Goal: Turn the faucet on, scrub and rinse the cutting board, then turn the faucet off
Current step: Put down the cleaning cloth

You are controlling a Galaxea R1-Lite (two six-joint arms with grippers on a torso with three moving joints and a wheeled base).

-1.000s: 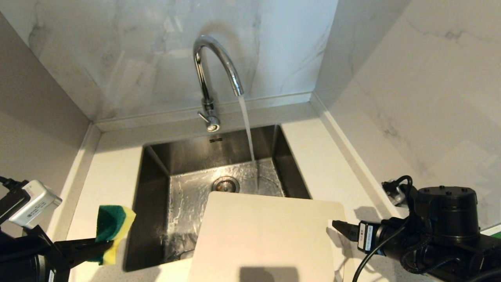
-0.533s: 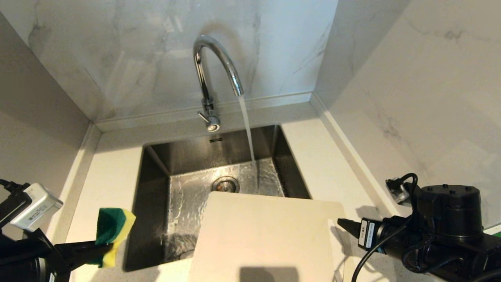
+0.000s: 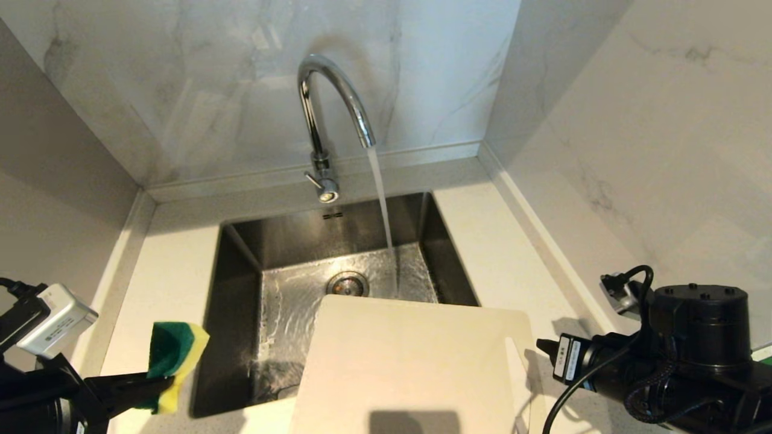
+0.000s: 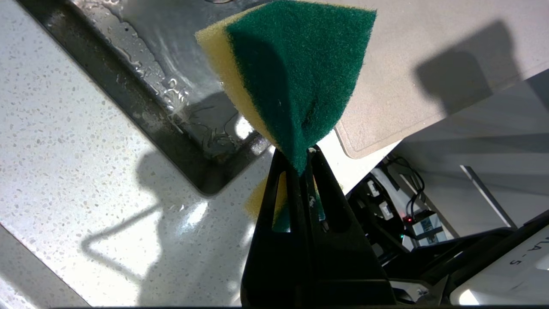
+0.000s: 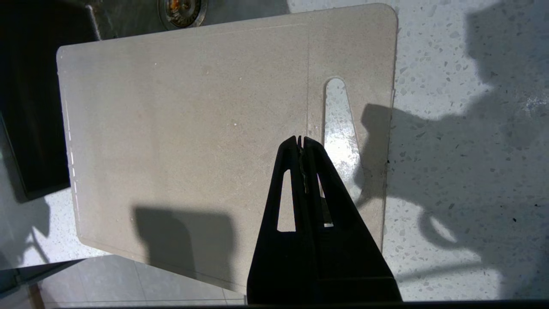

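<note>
Faucet [image 3: 329, 114] running, stream drops from spout into right rear of sink [image 3: 241, 289], basin floor wet around drain [image 3: 347, 283]. Cutting board [image 3: 410, 361] lies flat at front, far edge hanging over sink, rest on counter [image 3: 163, 265] to the right; handle slot [image 5: 341, 133] toward R side, counter visible thru it. L gripper [image 3: 158, 381] low at front left, over counter beside sink's left edge, fingers clamped on green/yellow sponge [image 3: 172, 349], sponge sticks up past tips. R gripper [image 5: 299, 139] fingers pressed together, holding nothing, tips above board just beside slot; whether they touch the board can't tell.
</note>
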